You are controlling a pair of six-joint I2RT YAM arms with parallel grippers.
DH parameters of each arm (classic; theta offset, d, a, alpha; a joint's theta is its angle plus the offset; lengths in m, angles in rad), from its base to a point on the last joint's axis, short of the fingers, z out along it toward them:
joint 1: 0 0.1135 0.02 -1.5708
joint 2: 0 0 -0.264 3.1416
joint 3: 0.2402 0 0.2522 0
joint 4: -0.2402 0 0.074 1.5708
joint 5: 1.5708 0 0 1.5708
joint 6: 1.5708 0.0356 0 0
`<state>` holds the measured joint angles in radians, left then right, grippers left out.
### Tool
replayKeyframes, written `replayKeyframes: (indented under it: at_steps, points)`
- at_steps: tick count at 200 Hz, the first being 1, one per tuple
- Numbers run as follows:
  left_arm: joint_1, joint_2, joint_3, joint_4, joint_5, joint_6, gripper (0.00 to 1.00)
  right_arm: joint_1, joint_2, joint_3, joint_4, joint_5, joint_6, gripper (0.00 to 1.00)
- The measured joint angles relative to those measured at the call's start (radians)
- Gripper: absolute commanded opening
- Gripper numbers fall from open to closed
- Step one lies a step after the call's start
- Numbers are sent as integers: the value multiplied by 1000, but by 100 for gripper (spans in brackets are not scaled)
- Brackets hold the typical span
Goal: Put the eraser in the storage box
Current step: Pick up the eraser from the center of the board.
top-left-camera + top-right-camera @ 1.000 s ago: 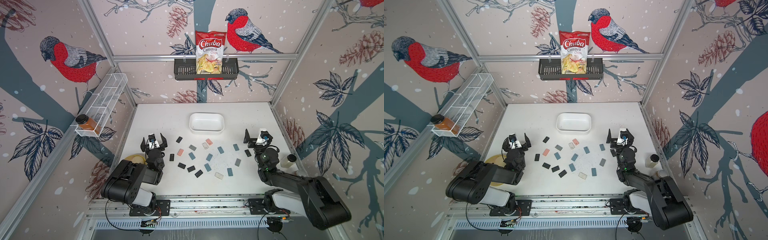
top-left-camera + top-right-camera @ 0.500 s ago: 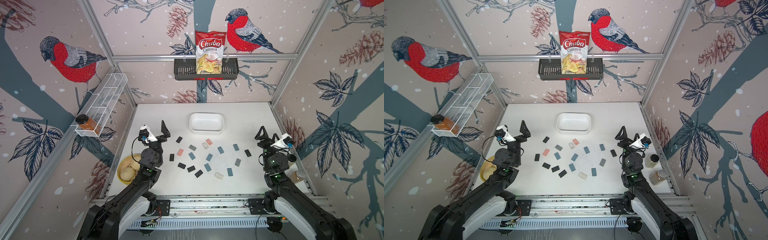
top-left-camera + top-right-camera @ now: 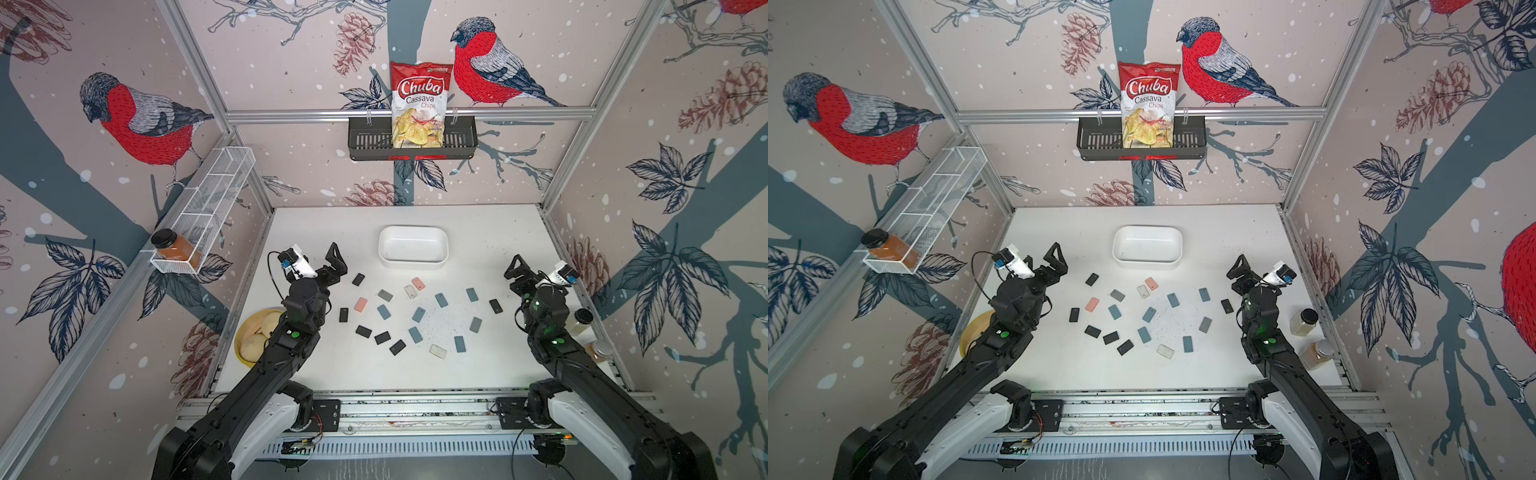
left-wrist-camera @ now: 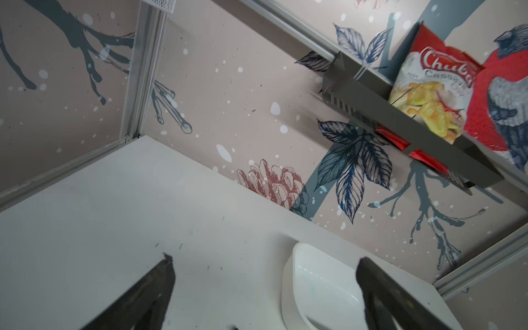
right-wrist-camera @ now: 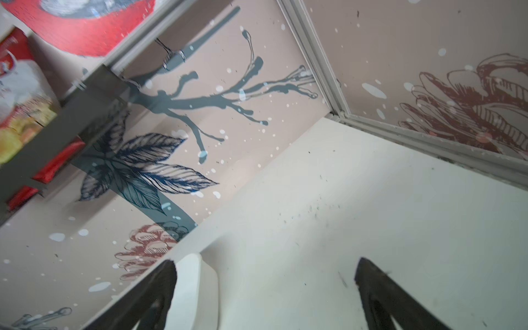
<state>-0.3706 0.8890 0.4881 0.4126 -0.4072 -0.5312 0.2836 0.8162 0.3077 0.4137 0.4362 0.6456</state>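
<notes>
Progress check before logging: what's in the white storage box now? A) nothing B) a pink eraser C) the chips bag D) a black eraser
A: the storage box is bare white inside in both top views, and the erasers lie scattered on the table.

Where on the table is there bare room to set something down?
Free: the strip between the storage box and the back wall, both back corners, and the near band between the erasers and the rail. Crowded: the middle, strewn with erasers in front of the box; jars line the right edge, a yellow plate the left.
</notes>
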Motion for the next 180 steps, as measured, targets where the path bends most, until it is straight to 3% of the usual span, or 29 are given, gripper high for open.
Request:
replayKeyframes:
  at_steps: [90, 139, 157, 180]
  points:
    - [-35, 194, 108, -367, 28, -163, 98, 155, 124, 124, -527, 107, 69, 100]
    - [-53, 251, 188, -539, 46, -213, 97, 203, 261, 203, -684, 95, 87, 100]
    - [-62, 244, 196, -576, 51, -222, 97, 202, 309, 229, -735, 85, 86, 94]
    - [-69, 229, 196, -611, 67, -232, 97, 202, 349, 248, -758, 61, 76, 93]
